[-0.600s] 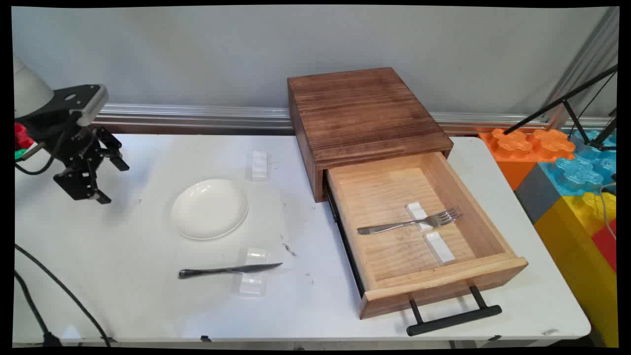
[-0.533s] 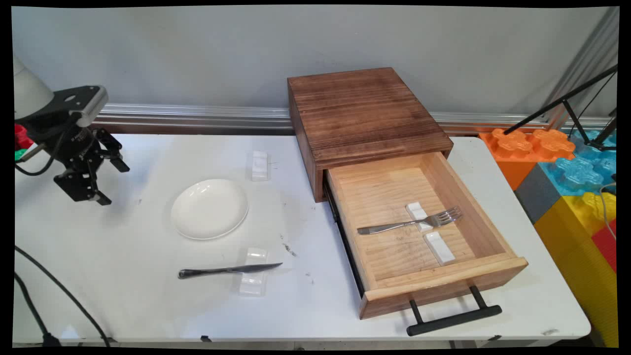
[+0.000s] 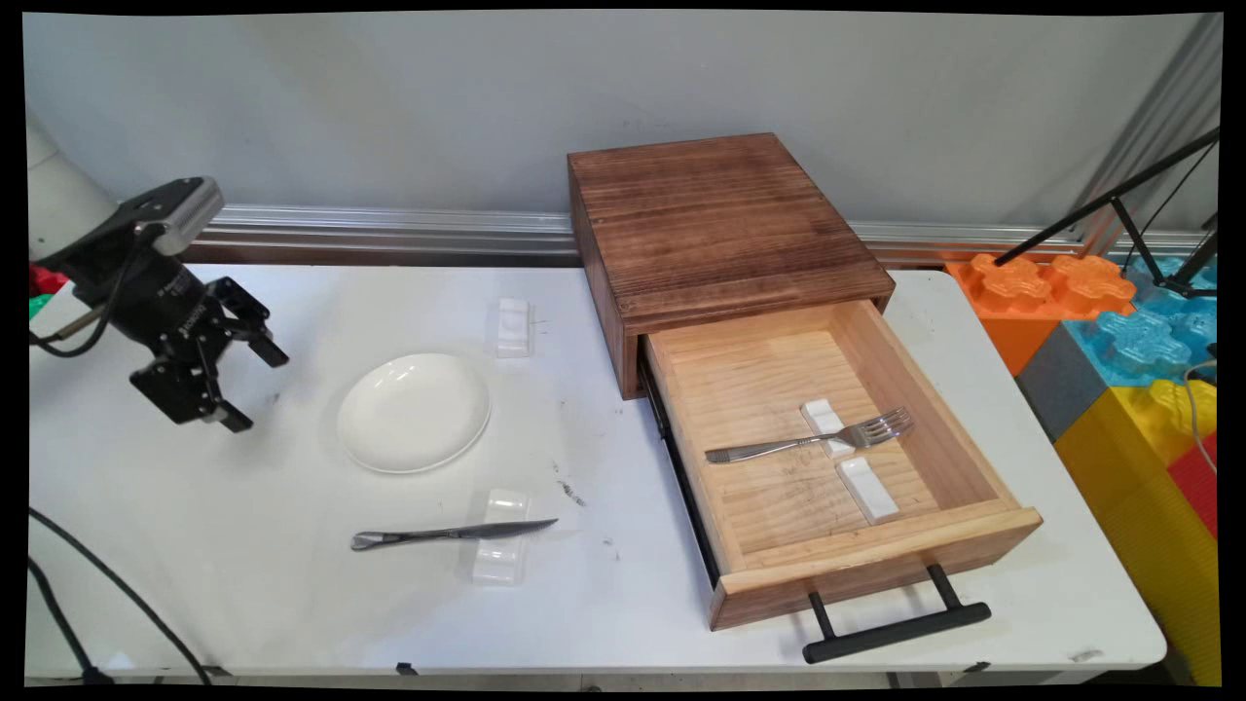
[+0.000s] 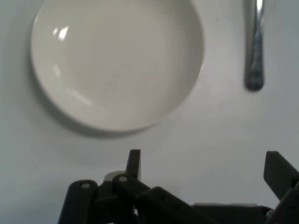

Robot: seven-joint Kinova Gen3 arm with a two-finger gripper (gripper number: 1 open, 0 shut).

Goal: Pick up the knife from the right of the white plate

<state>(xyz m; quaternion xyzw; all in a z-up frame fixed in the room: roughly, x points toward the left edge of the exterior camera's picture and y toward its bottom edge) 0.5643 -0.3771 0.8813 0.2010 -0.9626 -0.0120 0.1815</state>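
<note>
1. Hand (image 3: 258, 389) shifted right and slightly lower since the earlier frames; now nearer the plate (image 3: 414, 412), over the counter (image 3: 292, 604) at left.
2. Hand released: fingers (image 4: 134, 163) spread wide, nothing between them, no contact with anything.
3. All items on the counter unchanged in position against the earlier frames.
4. Plate: white, round, shallow, glossy, nothing on it; nearest item to the hand, just right of it in the main view, directly ahead of the fingers in the hand view.
5. Knife (image 3: 453, 533): dull metal, flat on the counter near the front edge, below the plate, blade laid across a clear rest (image 3: 498, 538); handle end visible at upper right of the hand view.
6. Second rest (image 3: 513, 326): white, beyond the plate toward the wall, nothing on it.
7. Wooden box (image 3: 715, 234) at rear centre, dark top; pale drawer (image 3: 837, 458) pulled fully open, black bar handle at front.
8. Inside drawer: fork (image 3: 813, 441) lying across a small white rest (image 3: 824, 422); another white rest (image 3: 868, 489) just beside it, bare.
9. Coloured foam blocks (image 3: 1119, 331) off the counter at right.
</note>
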